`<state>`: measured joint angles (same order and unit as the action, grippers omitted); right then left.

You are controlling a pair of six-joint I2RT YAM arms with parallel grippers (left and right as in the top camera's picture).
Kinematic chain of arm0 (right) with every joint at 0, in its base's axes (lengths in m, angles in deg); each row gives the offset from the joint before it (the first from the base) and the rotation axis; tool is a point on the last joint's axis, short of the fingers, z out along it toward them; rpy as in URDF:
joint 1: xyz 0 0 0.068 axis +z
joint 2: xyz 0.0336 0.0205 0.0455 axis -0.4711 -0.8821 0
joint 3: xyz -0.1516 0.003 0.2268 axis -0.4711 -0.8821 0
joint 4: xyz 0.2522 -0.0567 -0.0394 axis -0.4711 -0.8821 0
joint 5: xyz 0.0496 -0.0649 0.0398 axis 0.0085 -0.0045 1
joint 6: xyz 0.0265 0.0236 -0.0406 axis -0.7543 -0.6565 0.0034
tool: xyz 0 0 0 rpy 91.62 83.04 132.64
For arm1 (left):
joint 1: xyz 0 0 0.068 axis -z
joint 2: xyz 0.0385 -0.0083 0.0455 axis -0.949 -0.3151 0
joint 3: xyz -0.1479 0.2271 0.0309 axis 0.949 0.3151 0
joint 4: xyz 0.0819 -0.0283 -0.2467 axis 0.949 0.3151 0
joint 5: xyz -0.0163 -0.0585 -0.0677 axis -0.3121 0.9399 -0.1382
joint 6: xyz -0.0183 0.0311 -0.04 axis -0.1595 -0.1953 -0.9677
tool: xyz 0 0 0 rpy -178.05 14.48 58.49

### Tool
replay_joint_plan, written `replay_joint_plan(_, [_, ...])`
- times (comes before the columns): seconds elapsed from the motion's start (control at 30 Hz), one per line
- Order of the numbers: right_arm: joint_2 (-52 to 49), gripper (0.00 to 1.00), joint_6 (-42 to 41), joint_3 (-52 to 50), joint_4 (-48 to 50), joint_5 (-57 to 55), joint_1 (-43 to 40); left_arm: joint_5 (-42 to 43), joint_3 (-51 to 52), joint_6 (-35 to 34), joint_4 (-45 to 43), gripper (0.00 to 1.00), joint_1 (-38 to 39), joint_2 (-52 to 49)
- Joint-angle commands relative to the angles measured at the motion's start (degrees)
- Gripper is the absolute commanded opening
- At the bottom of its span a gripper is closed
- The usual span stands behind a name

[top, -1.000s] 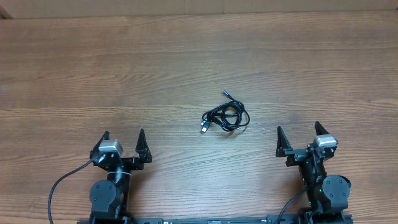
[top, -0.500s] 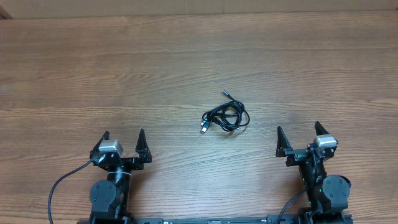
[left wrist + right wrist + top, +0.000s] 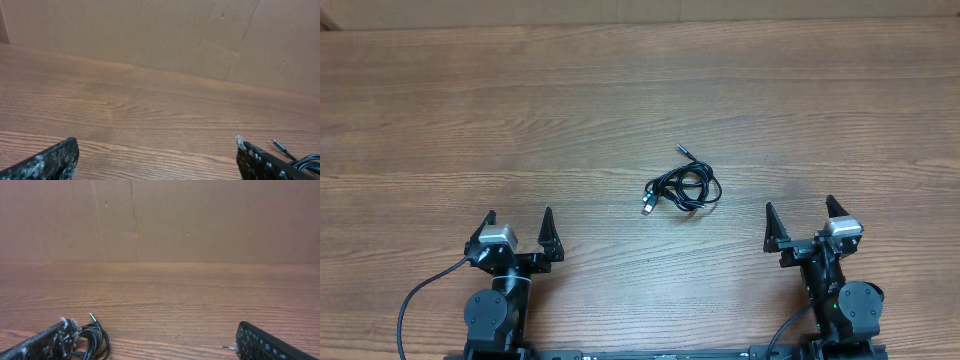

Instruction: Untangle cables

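Behind the left gripper [image 3: 156, 160] finger, the cables [image 3: 300, 161] lie half-hidden.

Surface [image 3: 620, 90]: brown wood-grain top, grain running left to right with a few darker streaks; it fills the overhead view. One item lies directly on it: the cables [image 3: 682, 188], thin black cord gathered in a small loose coil of overlapping loops, flat on the wood, a little right of centre. A silvery plug [image 3: 647, 209] pokes out at the coil's lower left and rests on the wood. A thin dark plug end [image 3: 682, 150] trails out on a short straight strand toward the back. How many separate cords make up the coil cannot be told
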<state>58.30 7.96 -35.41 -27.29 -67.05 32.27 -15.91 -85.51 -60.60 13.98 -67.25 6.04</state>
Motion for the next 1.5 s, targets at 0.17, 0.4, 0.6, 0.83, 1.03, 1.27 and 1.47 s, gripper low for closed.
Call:
replay_joint_plan(0.17, [-0.02, 1.00, 0.07, -0.59, 0.28, -0.50, 0.28, 0.48, 0.20, 1.51, -0.04, 1.00, -0.35, 0.42])
replay_joint_plan(0.4, [-0.02, 1.00, 0.07, -0.59, 0.28, -0.50, 0.28, 0.50, 0.20, 1.51, -0.04, 1.00, -0.35, 0.42])
replay_joint_plan(0.6, [-0.02, 1.00, 0.07, -0.59, 0.28, -0.50, 0.28, 4.83, 0.20, 1.51, 0.15, 1.00, -0.33, 0.42])
replay_joint_plan(0.83, [-0.02, 1.00, 0.07, -0.59, 0.28, -0.50, 0.28, 7.96, -2.38, 1.57, 5.44, 0.99, -0.33, 0.42])
replay_joint_plan(1.03, [-0.02, 1.00, 0.07, -0.59, 0.28, -0.50, 0.28, 5.77, -12.57, 2.38, 22.84, 1.00, -0.33, 0.37])
replay_joint_plan(1.27, [-0.02, 1.00, 0.07, -0.59, 0.28, -0.50, 0.28, 5.62, -21.81, 2.36, 31.54, 1.00, -0.33, 0.11])
replay_joint_plan(1.47, [-0.02, 1.00, 0.07, -0.59, 0.28, -0.50, 0.28, 6.67, -30.45, 2.38, 36.76, 1.00, -0.33, -6.03])
